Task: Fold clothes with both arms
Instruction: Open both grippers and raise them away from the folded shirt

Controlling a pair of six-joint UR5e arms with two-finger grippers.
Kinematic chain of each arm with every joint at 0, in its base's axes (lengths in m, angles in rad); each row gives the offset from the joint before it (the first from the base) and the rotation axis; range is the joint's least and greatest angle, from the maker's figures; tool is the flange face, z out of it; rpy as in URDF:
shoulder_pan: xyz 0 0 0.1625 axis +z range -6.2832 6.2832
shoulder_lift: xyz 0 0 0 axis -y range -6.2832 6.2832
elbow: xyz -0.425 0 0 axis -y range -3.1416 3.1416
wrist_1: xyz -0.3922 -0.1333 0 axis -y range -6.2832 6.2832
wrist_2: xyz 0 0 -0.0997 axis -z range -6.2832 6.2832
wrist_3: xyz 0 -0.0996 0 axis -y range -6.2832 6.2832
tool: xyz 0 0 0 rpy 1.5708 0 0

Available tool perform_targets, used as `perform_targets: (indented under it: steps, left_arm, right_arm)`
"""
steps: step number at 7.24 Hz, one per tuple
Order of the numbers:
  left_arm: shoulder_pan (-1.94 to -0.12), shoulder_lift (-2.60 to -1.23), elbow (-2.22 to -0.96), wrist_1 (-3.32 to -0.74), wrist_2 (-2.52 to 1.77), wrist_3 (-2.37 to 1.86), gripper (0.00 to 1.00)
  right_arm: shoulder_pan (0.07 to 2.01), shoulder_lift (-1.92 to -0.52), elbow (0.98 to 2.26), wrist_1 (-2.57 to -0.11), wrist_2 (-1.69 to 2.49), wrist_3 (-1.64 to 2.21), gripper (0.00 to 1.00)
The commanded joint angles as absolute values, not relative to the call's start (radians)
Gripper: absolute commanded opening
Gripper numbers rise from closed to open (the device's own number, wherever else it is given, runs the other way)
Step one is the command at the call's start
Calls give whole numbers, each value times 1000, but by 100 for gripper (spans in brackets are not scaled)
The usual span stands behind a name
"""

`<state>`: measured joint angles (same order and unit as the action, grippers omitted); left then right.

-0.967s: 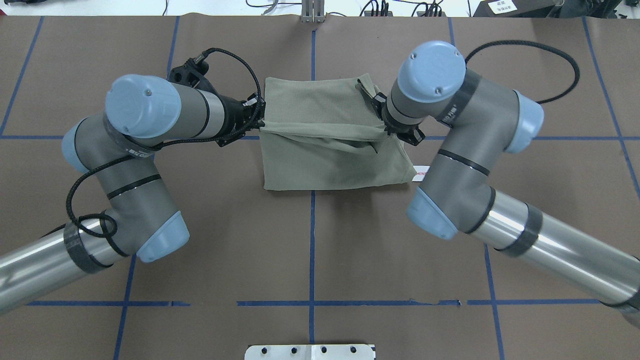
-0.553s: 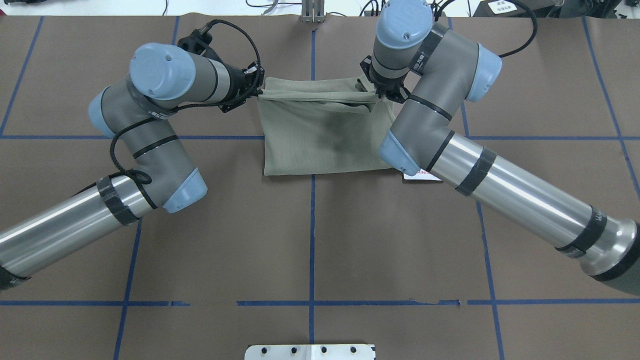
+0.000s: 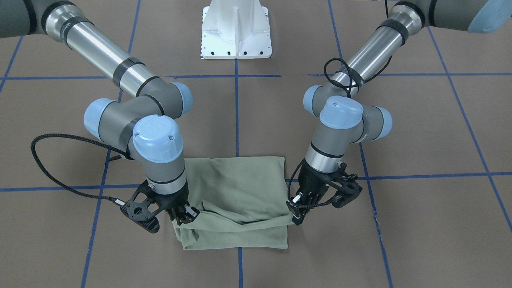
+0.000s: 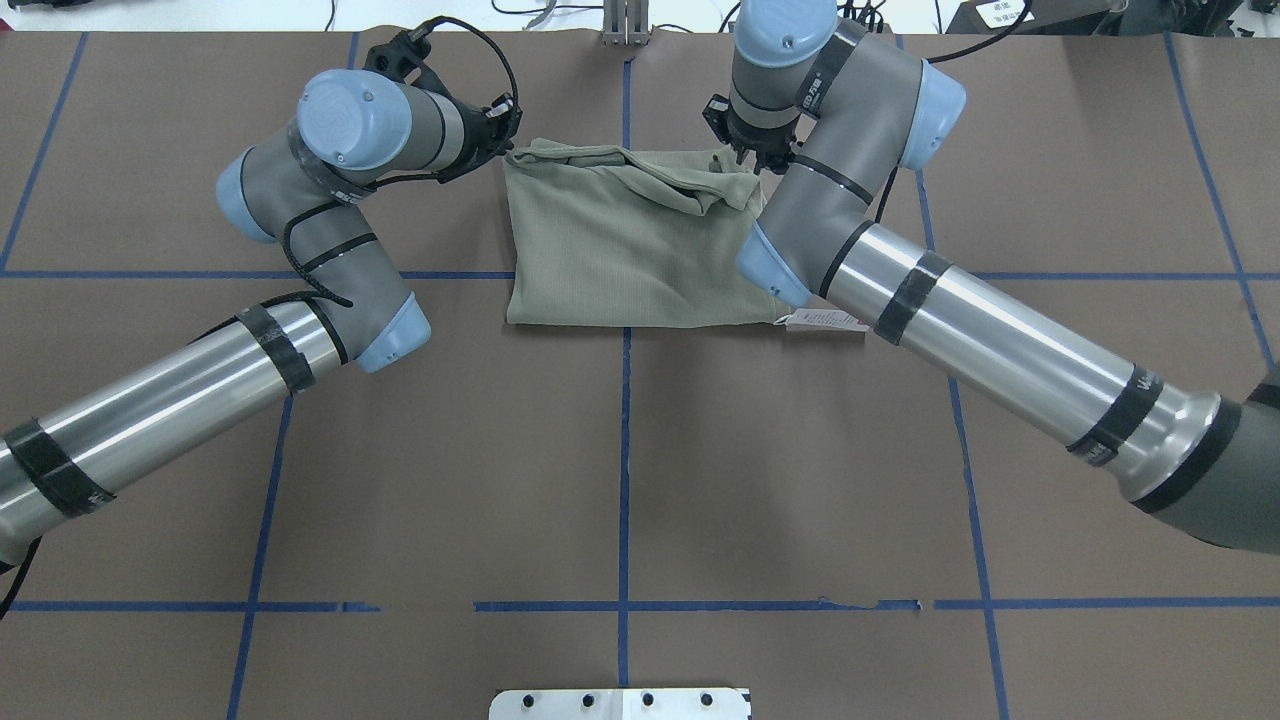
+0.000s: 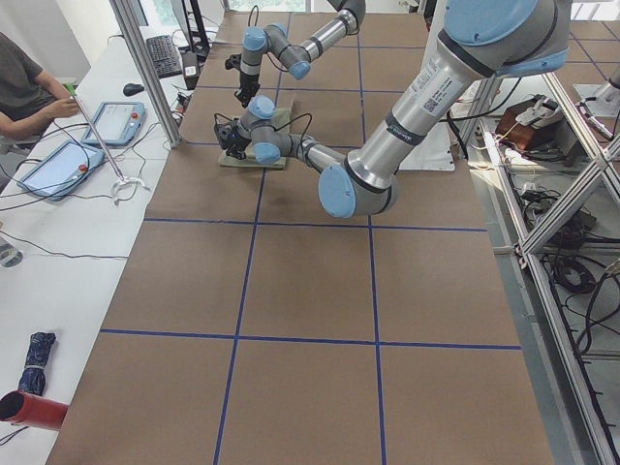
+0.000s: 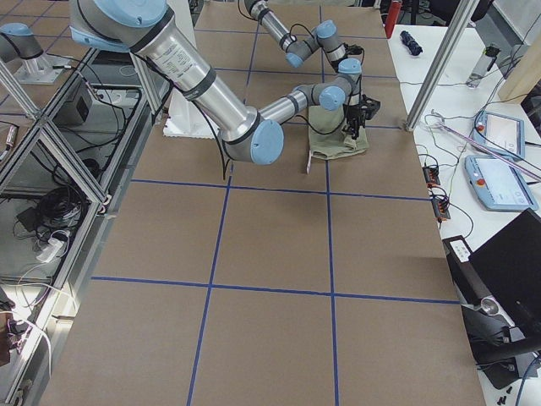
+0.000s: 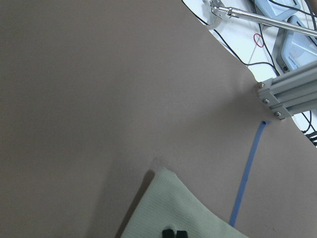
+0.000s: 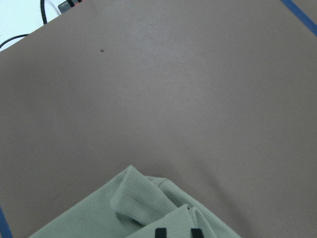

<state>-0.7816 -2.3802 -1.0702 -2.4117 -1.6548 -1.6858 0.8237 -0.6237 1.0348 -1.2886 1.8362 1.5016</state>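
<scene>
Two shirt (image 4: 620,250) corners are being let go by left pincer (image 3: 297,216), right pincer (image 3: 185,214).

White pedestal (image 3: 236,32) on brown table (image 4: 450,450) w/ blue tape lines (image 4: 625,450).

Shirt (image 3: 240,184) on table (image 3: 420,232) between left claw (image 3: 298,218) and right claw (image 3: 185,214).

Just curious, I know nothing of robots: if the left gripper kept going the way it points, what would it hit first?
Probably the shirt, whose corner the left gripper is letting go of, then almost at once the brown table just under it; depth is hard to judge.
</scene>
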Motion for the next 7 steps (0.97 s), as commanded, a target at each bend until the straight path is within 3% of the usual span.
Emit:
perform_targets:
  steps: [1, 3, 4, 6, 7]
  left_arm:
    - [-808, -2384, -1055, -2419, -1643, -1637, 58]
    - [-848, -2385, -1068, -2424, -1714, -1632, 58]
    - [-873, -2378, -1101, -2424, -1786, -1620, 58]
    - [-876, -2276, -1228, -2422, -1850, -1588, 58]
    - [-877, -2214, -1315, -2425, -1851, -1582, 58]
  right_arm:
    - [921, -600, 931, -1253, 1905, 1253, 100]
    - [933, -611, 951, -1253, 1939, 1235, 100]
    - [924, -652, 1027, -1253, 1939, 1252, 100]
    - [858, -736, 1179, -1250, 1936, 1340, 97]
    - [832, -738, 1195, -1250, 1922, 1342, 96]
